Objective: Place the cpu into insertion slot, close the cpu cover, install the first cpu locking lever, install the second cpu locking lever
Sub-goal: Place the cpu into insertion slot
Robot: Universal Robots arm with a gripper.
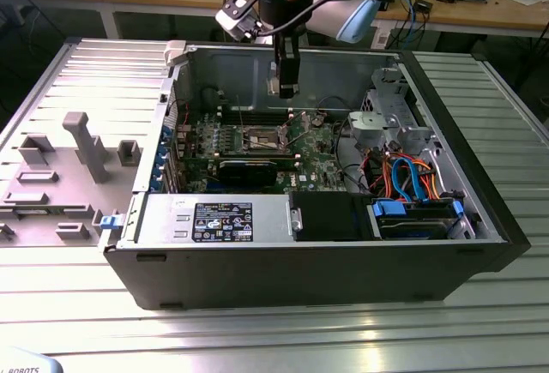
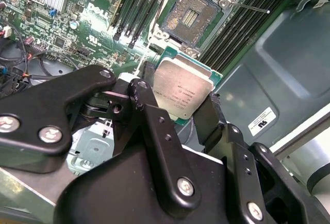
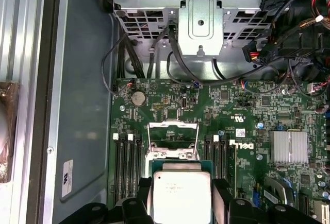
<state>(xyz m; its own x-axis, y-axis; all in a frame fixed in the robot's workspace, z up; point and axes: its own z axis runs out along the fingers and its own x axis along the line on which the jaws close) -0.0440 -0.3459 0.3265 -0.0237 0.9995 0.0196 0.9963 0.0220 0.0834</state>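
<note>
My gripper (image 2: pixel 180 99) is shut on the cpu (image 2: pixel 183 91), a flat square chip with a silver top on a green edge, gripped by two opposite sides between the black fingers (image 2: pixel 147 92). The same hold shows in the first wrist view, with the cpu (image 3: pixel 180 195) in my gripper (image 3: pixel 181 192). The chip hangs above the green motherboard, apart from it. The insertion slot (image 2: pixel 190 15) lies open just beyond it, dark centre exposed. The cpu cover (image 3: pixel 172 154) stands raised, its thin levers up beside it. In the exterior view my gripper (image 1: pixel 286 83) hovers over the insertion slot (image 1: pixel 264 140).
The open computer case (image 1: pixel 480 219) walls in the board. A metal drive cage (image 1: pixel 382 120) and a tangle of cables (image 1: pixel 403 176) sit at the exterior view's right. Black memory slots (image 3: pixel 129 167) flank the socket. A long black card (image 1: pixel 249 170) lies nearer the front.
</note>
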